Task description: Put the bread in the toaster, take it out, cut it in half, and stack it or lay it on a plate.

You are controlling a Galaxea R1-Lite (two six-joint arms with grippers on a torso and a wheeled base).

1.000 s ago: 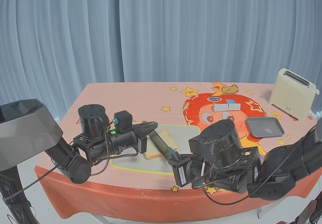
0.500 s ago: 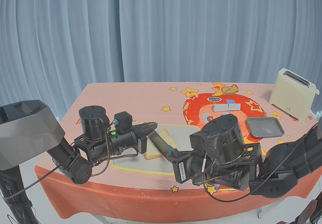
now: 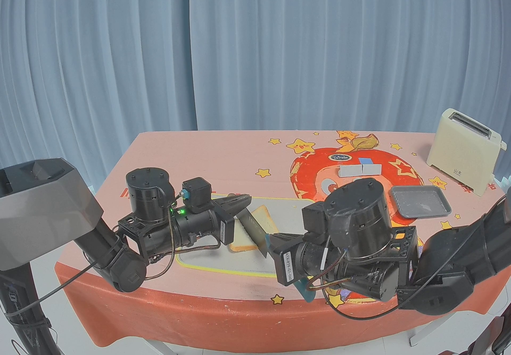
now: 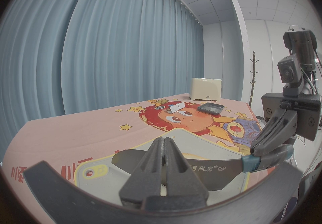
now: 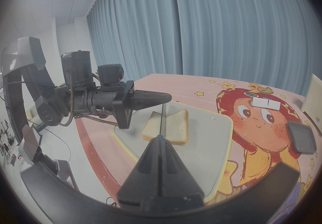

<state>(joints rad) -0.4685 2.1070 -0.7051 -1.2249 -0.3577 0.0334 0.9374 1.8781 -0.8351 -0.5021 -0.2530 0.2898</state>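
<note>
Bread slice: flat on grey cutting board, lower centre of the head view, on the bench. Knife: blade on edge, lying across the slice. Right tool: shut just above the knife's teal handle, just right of the slice. Left tool: fingers pressed together, empty, tip beside the blade above the slice's upper left. Toaster: right edge. Grey tray: lower left of the toaster.

Below the right end effector, the knife has a dull grey metal blade and a teal plastic handle; beneath it the bread looks soft and porous; the board is smooth and matt; matt printed cloth covers the table.
</note>
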